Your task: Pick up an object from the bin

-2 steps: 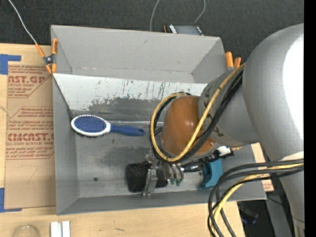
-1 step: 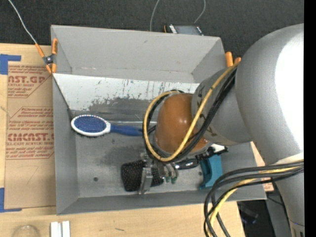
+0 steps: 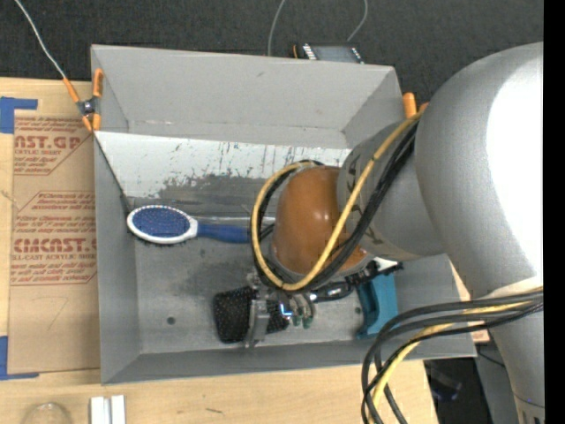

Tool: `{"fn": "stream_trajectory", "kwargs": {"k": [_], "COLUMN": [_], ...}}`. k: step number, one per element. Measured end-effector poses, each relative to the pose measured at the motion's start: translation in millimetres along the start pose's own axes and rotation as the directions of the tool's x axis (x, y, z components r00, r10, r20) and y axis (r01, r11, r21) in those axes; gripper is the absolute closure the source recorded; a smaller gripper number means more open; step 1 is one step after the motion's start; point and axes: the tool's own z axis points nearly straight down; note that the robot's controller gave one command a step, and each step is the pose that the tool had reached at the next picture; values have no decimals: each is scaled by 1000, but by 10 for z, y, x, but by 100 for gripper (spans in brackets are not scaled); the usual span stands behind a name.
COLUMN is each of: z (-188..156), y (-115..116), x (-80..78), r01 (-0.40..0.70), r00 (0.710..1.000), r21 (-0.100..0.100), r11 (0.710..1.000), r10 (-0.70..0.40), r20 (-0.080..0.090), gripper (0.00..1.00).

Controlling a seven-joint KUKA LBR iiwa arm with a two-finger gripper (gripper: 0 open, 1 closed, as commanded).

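Observation:
My gripper (image 3: 261,316) is low in the bin near the front wall, under the orange wrist cover. Its tips are down at a black mesh-textured object (image 3: 231,314) that lies on the bin floor at the front middle. A blue-and-white hairbrush (image 3: 164,224) lies on the floor to the left, its blue handle pointing right toward the arm. A blue tool-like piece (image 3: 378,305) lies at the front right, partly hidden by the arm.
The arm and its looping yellow and black cables cover the right half of the bin. Bare floor shows at the front left and along the back slope.

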Motion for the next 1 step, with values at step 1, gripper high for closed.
{"fn": "stream_trajectory", "kwargs": {"k": [1], "z": [-328], "y": [-199], "x": [-718], "r01": [99], "r00": [995], "r21": [-1], "r11": [995], "r10": [-99], "r20": [2], "gripper": [100]}}
